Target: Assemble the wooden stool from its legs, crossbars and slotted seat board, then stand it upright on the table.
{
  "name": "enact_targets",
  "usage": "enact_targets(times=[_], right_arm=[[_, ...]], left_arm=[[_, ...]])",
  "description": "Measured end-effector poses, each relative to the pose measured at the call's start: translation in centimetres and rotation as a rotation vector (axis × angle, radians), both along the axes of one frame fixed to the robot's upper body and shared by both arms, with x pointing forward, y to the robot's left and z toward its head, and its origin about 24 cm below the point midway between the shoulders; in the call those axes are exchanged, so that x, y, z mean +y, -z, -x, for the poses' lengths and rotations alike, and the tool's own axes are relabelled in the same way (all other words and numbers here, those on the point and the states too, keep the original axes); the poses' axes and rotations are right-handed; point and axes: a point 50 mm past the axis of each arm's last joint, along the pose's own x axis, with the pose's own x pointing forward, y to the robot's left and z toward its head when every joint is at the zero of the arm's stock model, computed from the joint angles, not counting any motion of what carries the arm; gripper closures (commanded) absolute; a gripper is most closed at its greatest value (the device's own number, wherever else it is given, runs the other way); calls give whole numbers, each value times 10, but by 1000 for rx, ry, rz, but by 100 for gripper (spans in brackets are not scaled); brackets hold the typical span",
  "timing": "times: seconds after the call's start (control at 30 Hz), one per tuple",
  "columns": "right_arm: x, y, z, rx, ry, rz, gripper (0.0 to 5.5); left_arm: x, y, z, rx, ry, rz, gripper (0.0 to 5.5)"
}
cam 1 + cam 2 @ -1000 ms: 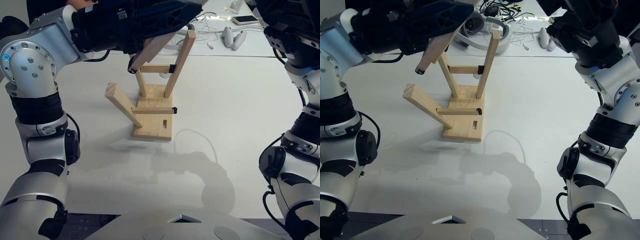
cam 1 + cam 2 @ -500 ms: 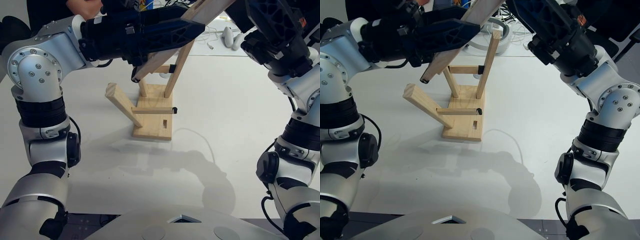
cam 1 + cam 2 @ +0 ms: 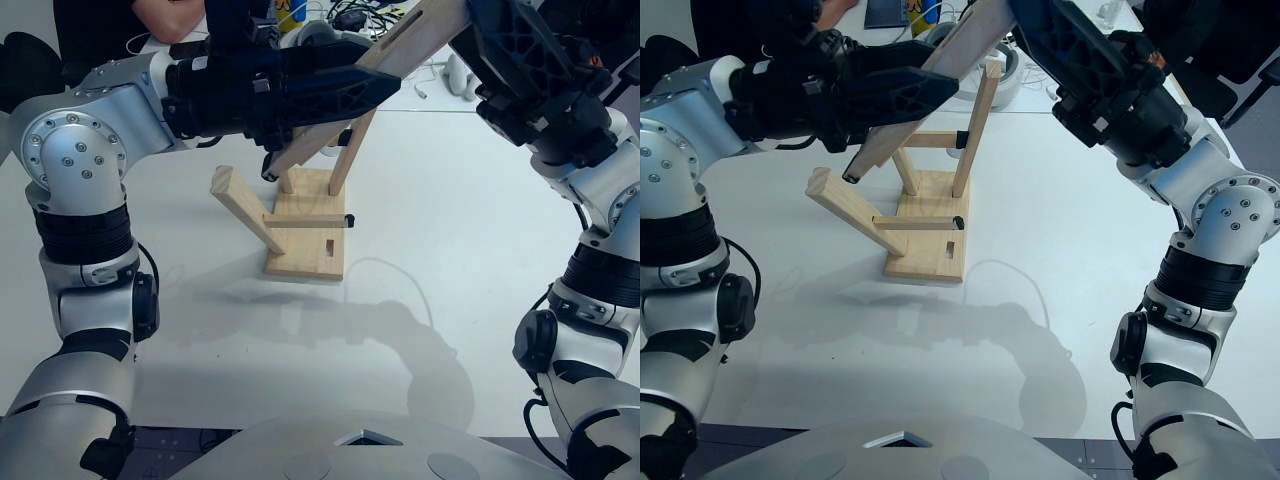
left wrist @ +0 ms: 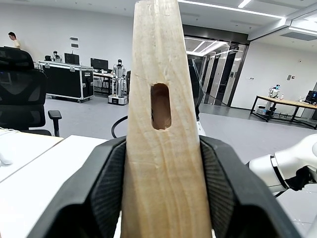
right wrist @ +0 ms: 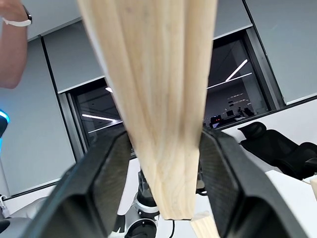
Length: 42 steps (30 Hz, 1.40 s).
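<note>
We've got three legs (image 3: 243,208) and crossbars (image 3: 305,220) in the seat board (image 3: 305,258), left hand (image 4: 162,144) and right hand (image 5: 166,136) both pinching the last leg (image 3: 415,40) up top.

**An open hall beyond the white surface**

The white surface (image 3: 480,260) butted against a second white table (image 3: 420,100) at its far edge. Beyond lay a large hall with a smooth grey floor (image 4: 84,116) and a pale wall (image 4: 49,29). Long light strips (image 4: 223,6) lit the ceiling. A black office chair (image 4: 22,91) stood near a black wheeled case (image 4: 67,82), and a glazed partition (image 4: 218,74) closed off the middle distance. A wooden-topped desk (image 4: 285,103) stood farther off. Elsewhere, grey wall panels (image 5: 282,44) framed a dark window (image 5: 233,89) that reflected light strips, with another black chair (image 5: 282,151) below.
</note>
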Motion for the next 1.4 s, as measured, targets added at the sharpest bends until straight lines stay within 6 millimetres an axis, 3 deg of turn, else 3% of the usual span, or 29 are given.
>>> enact_targets(times=[0.33, 0.77, 1.03, 1.07, 1.4], right_arm=[[-2, -4, 0, 23, 1, -49, 138], [2, -4, 1, 20, -2, -33, 321], [0, -1, -1, 23, 4, -26, 330], [0, 0, -1, 23, 5, -25, 330], [-3, 5, 0, 37, 15, -28, 338]], left_arm=[[-2, 6, 2, 18, 25, -21, 344], [-1, 8, 2, 19, 17, -29, 344], [-3, 10, 0, -5, 2, -56, 344], [-4, 10, 0, -10, 1, -58, 307], [-2, 10, -3, -20, -33, -58, 165]])
